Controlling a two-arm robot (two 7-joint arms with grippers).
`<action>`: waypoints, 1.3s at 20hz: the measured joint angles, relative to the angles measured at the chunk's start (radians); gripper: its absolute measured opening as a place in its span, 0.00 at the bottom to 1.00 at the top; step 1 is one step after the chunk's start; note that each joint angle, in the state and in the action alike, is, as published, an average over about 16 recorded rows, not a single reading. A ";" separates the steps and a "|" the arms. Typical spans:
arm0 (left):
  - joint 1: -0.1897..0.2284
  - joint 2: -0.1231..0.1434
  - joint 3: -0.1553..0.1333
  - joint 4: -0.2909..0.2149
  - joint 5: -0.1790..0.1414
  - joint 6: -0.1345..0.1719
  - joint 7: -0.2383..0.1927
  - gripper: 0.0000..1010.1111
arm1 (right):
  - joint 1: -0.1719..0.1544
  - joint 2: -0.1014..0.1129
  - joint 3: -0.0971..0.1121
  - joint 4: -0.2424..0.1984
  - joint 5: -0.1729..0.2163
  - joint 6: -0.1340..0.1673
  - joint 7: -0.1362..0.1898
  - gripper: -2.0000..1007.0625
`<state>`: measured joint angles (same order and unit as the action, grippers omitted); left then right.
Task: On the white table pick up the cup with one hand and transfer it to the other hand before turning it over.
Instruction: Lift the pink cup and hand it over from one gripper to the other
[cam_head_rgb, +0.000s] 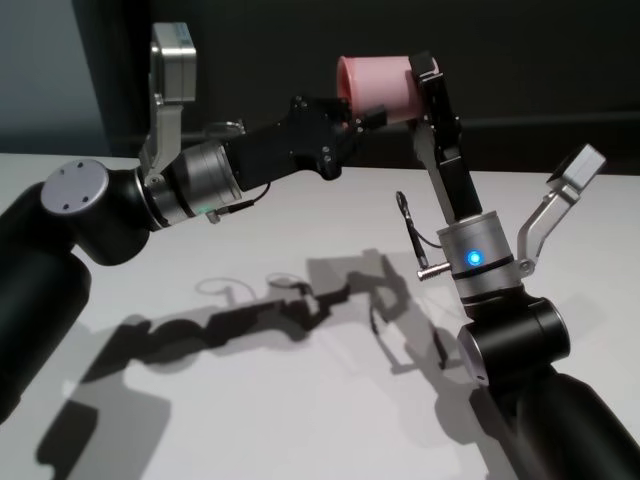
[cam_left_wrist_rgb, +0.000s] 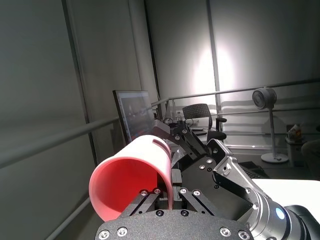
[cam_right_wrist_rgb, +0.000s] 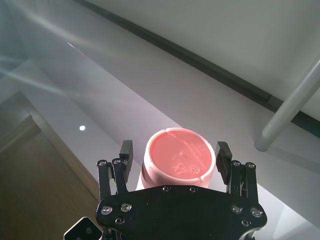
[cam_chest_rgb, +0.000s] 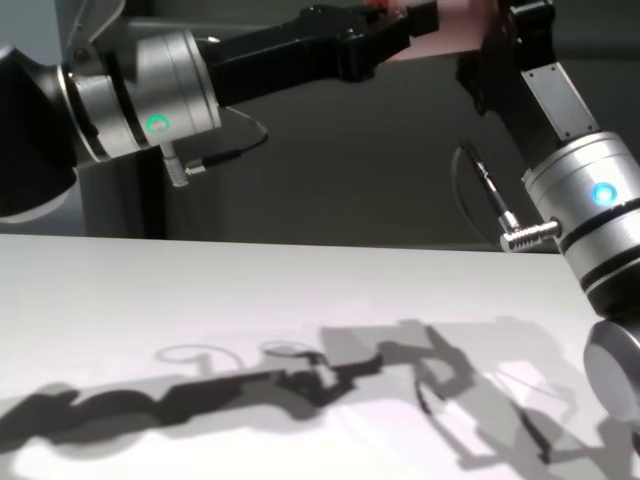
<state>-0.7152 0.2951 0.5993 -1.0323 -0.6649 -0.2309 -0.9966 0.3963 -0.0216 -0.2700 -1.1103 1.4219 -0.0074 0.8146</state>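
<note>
Two grippers meet aloft, left gripper pinching cup rim, right gripper spread around base, contact unclear.

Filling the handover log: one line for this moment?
phase: handover, mid-air | pink cup: on its side above white table | left claw: shut on rim | right claw: open around base

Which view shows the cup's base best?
The right wrist view: the cup points its flat base at the camera, between the right pincer's fingers. The head view shows the cup side-on, the left wrist view its open mouth, the chest view only a cropped sliver.
</note>
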 joint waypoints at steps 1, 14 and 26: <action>0.000 0.000 0.000 0.000 0.000 0.000 0.000 0.05 | 0.000 0.001 -0.001 -0.001 -0.001 -0.001 0.000 0.96; 0.000 0.000 0.000 0.000 0.000 0.000 0.000 0.05 | -0.001 -0.001 0.002 0.000 -0.002 0.002 0.000 0.78; 0.000 0.000 0.000 0.000 0.000 0.000 0.000 0.05 | 0.000 -0.001 0.003 0.001 -0.002 0.004 0.001 0.75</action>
<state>-0.7152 0.2951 0.5993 -1.0323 -0.6649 -0.2309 -0.9966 0.3963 -0.0230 -0.2665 -1.1095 1.4203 -0.0031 0.8152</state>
